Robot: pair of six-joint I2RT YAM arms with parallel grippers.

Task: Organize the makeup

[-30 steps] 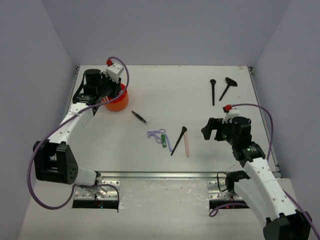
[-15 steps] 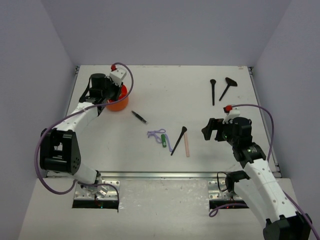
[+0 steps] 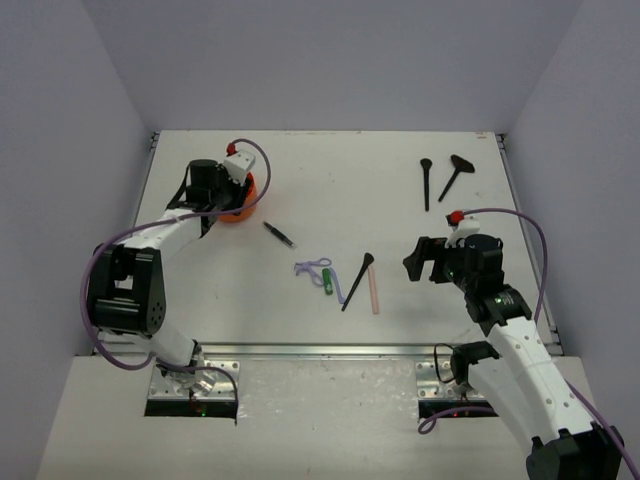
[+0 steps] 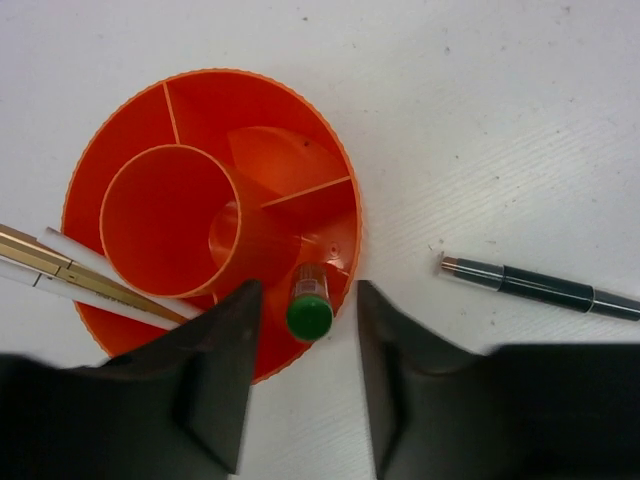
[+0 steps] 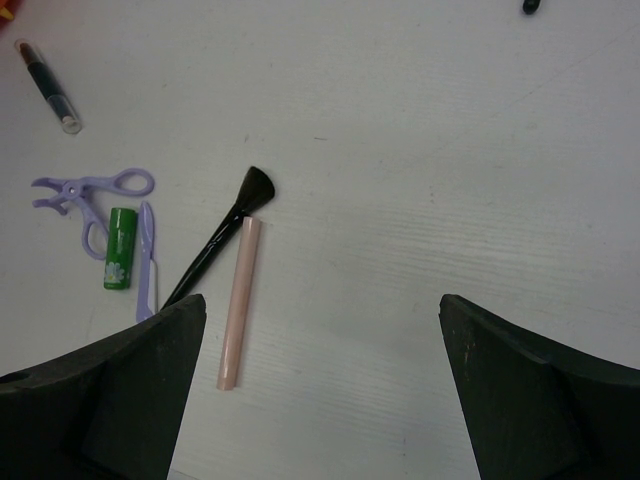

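White tabletop (image 3: pixel 330 160) fills the space between plain pale walls, with both arm bases at its near edge. The left arm stretches to the far left corner, its wrist bent down so that the left gripper (image 4: pixel 309 290) slants down over the near rim of the orange tub (image 4: pixel 130 110). Its fingers (image 4: pixel 215 370) are parted and pinch nothing. A green tube (image 4: pixel 309 314) stands upright in an outer wedge of the tub, directly between the two fingers, with a gap showing on each side of its cap. Thin pale sticks (image 4: pixel 60 275) slant out over the tub's left rim in the wrist view. The dark pencil (image 4: pixel 540 288) lies flat on the table just beside the tub, off to the gripper's right.

The right arm is folded at the right side of the table, forearm raised and right gripper (image 5: pixel 320 310) aimed at the middle, jaws spread wide and empty. Ahead of it and slightly to its left lies a cluster: pink stick (image 5: pixel 240 300), black brush (image 5: pixel 222 240) touching it near the head, second green tube (image 5: pixel 120 262) and lilac looped tool (image 5: pixel 85 195). None of them touches the fingers. Two further brushes, a straight black brush (image 3: pixel 426 183) and a flared black brush (image 3: pixel 455 176), lie near each other at the far right, well apart from both grippers.
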